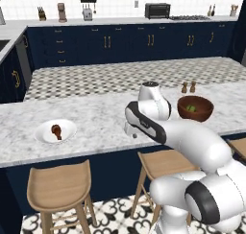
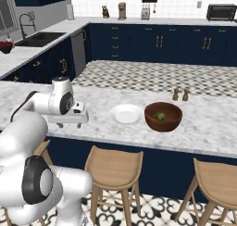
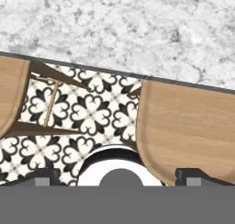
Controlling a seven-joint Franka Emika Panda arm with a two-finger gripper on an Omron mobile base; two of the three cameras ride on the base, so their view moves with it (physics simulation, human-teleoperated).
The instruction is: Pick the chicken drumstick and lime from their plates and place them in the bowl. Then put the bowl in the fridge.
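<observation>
Currently the jaws [image 3: 117, 175] stood apart, empty, over the worktop [image 1: 96, 118] edge; chicken drumstick [image 1: 56, 131] lay well aside on its plate [image 1: 44, 137], needing a top-down approach.

Home kitchen, navy cabinets [image 1: 120, 41], marble island [image 1: 96, 118], toaster oven [image 1: 157, 10], stools [image 1: 60, 185]

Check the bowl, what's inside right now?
The lime sits inside the bowl, near the bottom. No drumstick in it: the drumstick lies on its plate. The bowl's near wall hides some of the floor.
</observation>
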